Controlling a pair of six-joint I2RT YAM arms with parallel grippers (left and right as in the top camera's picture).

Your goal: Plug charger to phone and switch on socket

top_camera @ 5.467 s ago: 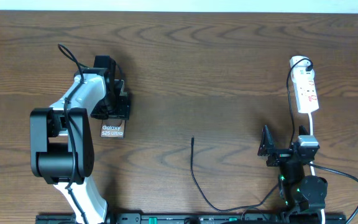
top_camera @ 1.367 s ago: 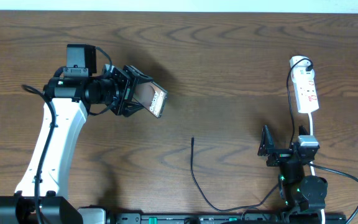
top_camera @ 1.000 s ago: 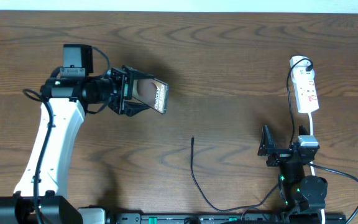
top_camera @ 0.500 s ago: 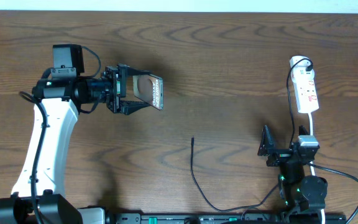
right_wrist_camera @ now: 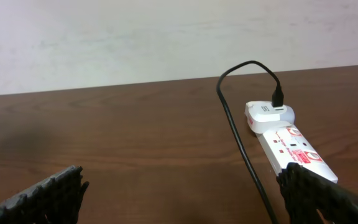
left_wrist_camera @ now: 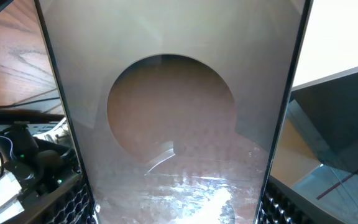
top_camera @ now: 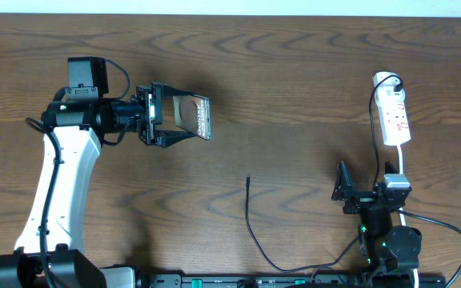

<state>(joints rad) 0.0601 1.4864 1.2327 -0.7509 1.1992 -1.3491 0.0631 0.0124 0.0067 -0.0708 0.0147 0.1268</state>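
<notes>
My left gripper [top_camera: 165,118] is shut on the phone [top_camera: 190,117] and holds it by its long edges above the table, label end pointing right. In the left wrist view the phone's glossy brownish-grey face [left_wrist_camera: 173,124] fills the frame between my fingers [left_wrist_camera: 73,205]. The charger lies on the table, its black plug tip [top_camera: 248,179] pointing away and the thin cable [top_camera: 256,240] trailing towards the front edge. The white socket [top_camera: 394,117] lies at the far right; the right wrist view shows it [right_wrist_camera: 294,148] ahead of my right gripper [right_wrist_camera: 188,199]. That right gripper [top_camera: 365,188] is open and empty.
A white adapter [right_wrist_camera: 269,115] with a black cable [right_wrist_camera: 238,137] is plugged into the socket's far end. The socket's white cord [top_camera: 402,168] runs back past my right arm. Dark wooden table [top_camera: 294,88]; pale wall beyond its far edge.
Over the last second the left arm has drawn the held phone slightly left and turned it more level. In the last half second nothing moves. The right arm has stayed put.
</notes>
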